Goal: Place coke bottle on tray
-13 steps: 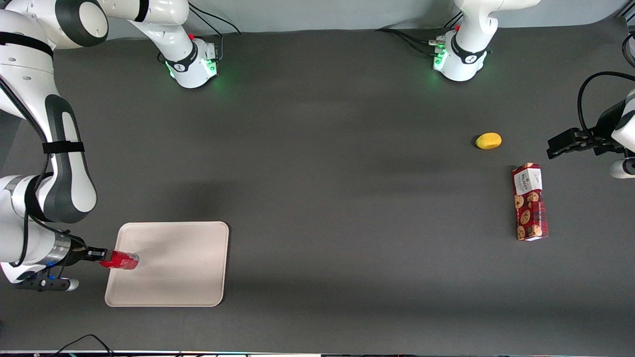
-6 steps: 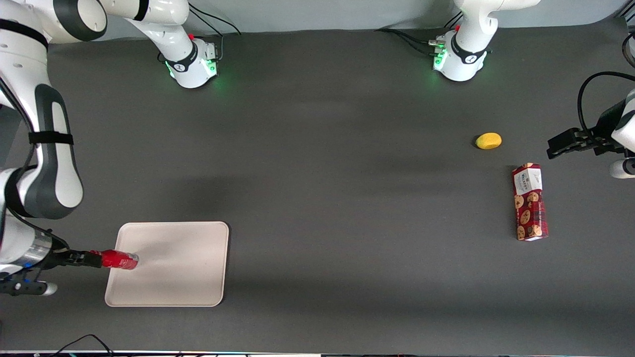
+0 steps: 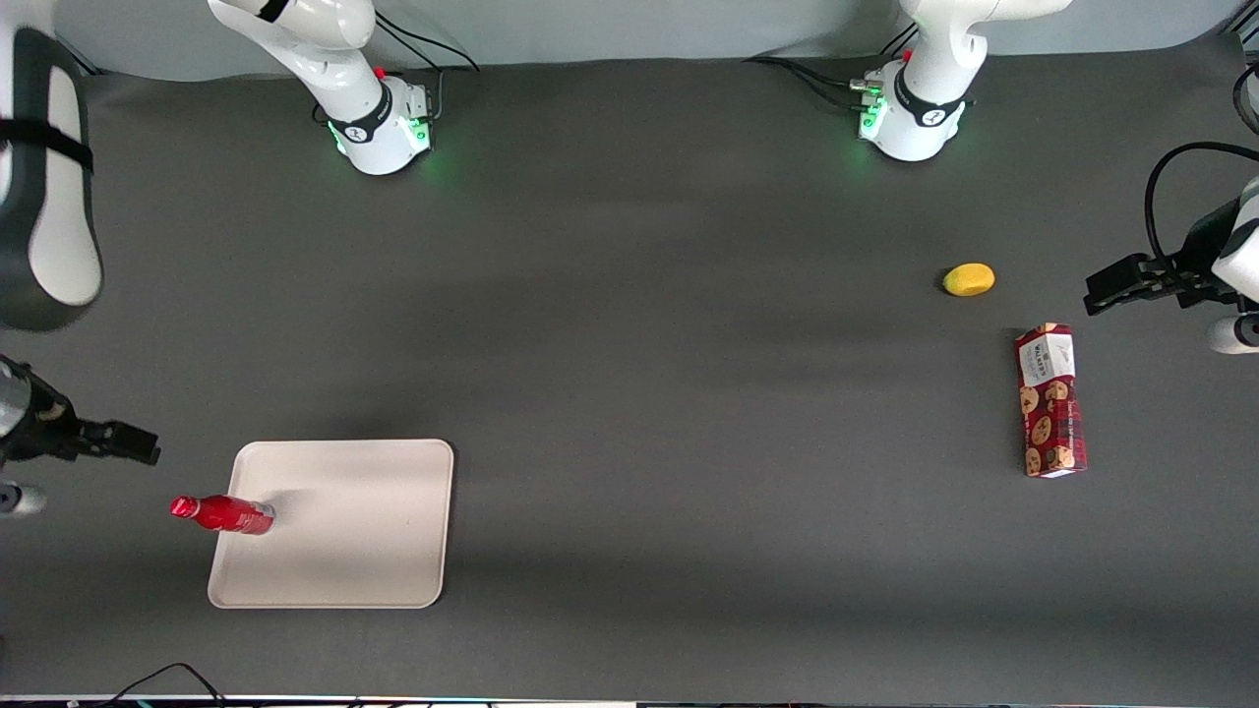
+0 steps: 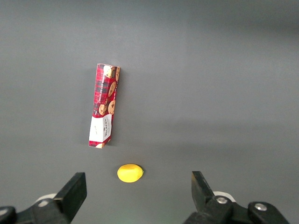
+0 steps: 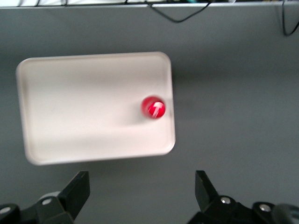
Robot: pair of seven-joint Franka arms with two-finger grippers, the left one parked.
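The small red coke bottle (image 3: 224,513) stands upright on the cream-white tray (image 3: 354,531), close to the tray's rim toward the working arm's end. In the right wrist view I see its red cap (image 5: 153,107) from above, near the tray's edge (image 5: 70,93). My right gripper (image 3: 133,442) is open and empty, raised high and off the tray, toward the working arm's end of the table and farther from the front camera than the bottle. Its fingers (image 5: 77,189) stand wide apart over bare table.
A red cookie box (image 3: 1050,401) and a yellow lemon-like fruit (image 3: 969,279) lie toward the parked arm's end of the table; both show in the left wrist view, the box (image 4: 103,112) and the fruit (image 4: 130,173). Dark grey mat covers the table.
My gripper has let go of the bottle, opened, and drawn up and away from the tray. The bottle stays standing on the tray.
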